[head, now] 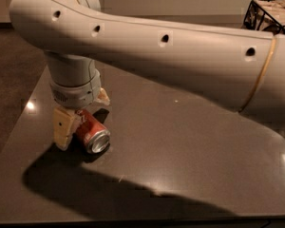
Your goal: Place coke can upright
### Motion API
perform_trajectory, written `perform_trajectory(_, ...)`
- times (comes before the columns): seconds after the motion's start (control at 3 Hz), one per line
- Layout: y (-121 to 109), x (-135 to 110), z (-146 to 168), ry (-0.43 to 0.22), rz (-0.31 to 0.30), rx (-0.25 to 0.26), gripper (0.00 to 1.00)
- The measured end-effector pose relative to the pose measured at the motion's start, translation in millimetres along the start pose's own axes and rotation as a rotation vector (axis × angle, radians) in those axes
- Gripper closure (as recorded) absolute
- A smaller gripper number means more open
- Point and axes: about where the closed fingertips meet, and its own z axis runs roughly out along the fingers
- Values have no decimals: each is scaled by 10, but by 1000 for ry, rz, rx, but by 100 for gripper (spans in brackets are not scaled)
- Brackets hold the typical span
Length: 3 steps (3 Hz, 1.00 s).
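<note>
Red coke can (92,136) sideways on table (190,165), end effector (83,114) beside it, arm (180,56) overhead

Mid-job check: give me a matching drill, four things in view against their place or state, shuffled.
Things:
1. coke can
2. hand
3. wire basket
4. table

Place or state:
A. top right corner of the view
B. lying on its side on the table
C. dark and glossy, reflecting lights
D. down at the can, on the table's left side

Pairs: 1-B, 2-D, 3-A, 4-C
</note>
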Motion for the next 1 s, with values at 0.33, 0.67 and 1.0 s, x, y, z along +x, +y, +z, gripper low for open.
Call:
perform_trajectory(0.33,-32,-1,-15,-10,0,-15,39)
perform_trajectory(0.67,-81,52,-118,-66,-20,-49,61)
perform_trajectory(1.0,-172,183,-343,-168,-64,-77,85)
